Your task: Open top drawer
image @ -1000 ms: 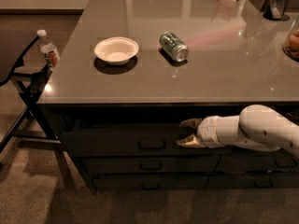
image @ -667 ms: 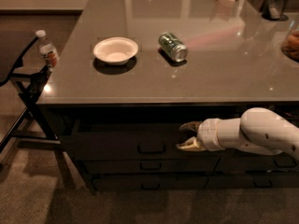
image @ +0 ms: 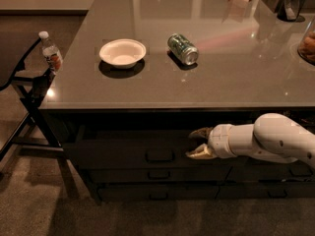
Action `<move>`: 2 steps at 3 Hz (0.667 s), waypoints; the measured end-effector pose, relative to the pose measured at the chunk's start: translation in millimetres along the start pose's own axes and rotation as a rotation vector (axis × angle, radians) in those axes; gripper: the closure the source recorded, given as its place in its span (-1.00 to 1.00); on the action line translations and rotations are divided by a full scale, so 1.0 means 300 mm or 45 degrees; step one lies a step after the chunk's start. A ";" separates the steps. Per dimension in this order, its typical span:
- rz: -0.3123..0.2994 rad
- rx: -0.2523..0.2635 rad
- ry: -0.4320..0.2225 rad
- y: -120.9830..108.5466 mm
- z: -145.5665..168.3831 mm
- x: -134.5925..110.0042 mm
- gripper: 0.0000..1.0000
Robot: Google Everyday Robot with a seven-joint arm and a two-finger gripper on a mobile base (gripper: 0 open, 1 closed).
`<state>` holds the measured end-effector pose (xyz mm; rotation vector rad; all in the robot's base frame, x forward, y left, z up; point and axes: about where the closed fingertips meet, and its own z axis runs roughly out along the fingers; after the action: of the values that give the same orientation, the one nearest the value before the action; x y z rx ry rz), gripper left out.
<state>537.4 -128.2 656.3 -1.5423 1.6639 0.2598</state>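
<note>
The top drawer (image: 118, 154) is the wide dark front just under the counter's front edge, with a small loop handle (image: 160, 155) at its centre. It stands a little out from the drawers below, and a strip of its top edge shows. My gripper (image: 195, 142) on the white arm (image: 266, 141) reaches in from the right. It sits at the drawer front, just right of the handle and apart from it. Its fingers (image: 199, 154) are spread, one above the other.
A white bowl (image: 122, 52) and a green can (image: 182, 48) lying on its side are on the grey counter (image: 236, 73). A water bottle (image: 50, 52) stands on a black folding stand (image: 29, 90) at the left. Narrower drawers (image: 157, 175) lie below.
The gripper has edged slightly left and down at the drawer front. The top drawer's front and handle sit a little lower in view, as if drawn out slightly.
</note>
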 end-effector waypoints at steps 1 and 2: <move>0.000 0.000 0.000 0.000 0.000 0.000 0.09; -0.001 -0.013 -0.007 0.029 -0.007 0.005 0.53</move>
<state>528.7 -128.7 653.3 -1.5485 1.6603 0.2723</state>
